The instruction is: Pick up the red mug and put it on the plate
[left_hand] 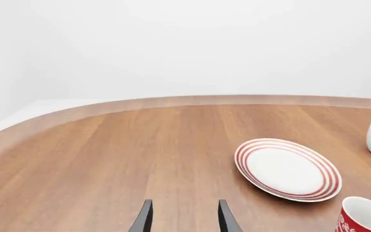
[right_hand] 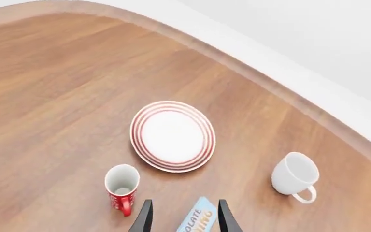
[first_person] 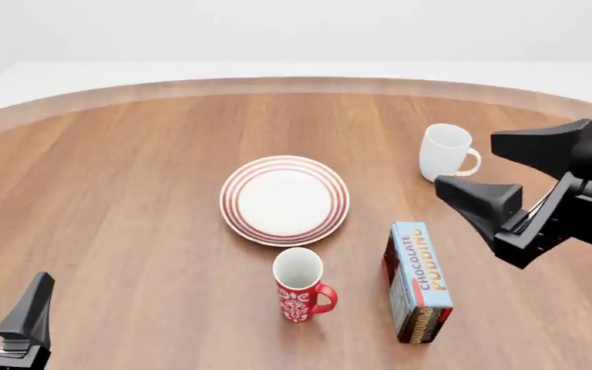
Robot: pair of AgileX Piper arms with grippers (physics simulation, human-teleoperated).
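The left gripper (first_person: 3, 312) hangs low at the near left edge, fingers spread and empty. The right gripper (first_person: 502, 176), raised at the right, also gapes with nothing between its fingers. The red mug (first_person: 299, 285) stands upright on the table (first_person: 121, 193), just beside the plate (first_person: 284, 200), near a chocolate pudding box (first_person: 418, 281); a white mug (first_person: 446, 153) stands farther off.

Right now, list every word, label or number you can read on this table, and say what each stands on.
"CHOCOLATE PUDDING": on the blue top face of the rectangular pudding box, lying flat.
Small print on the box's dark brown end: too small to read.
Tall red mug with white floral pattern: pattern only, no text.
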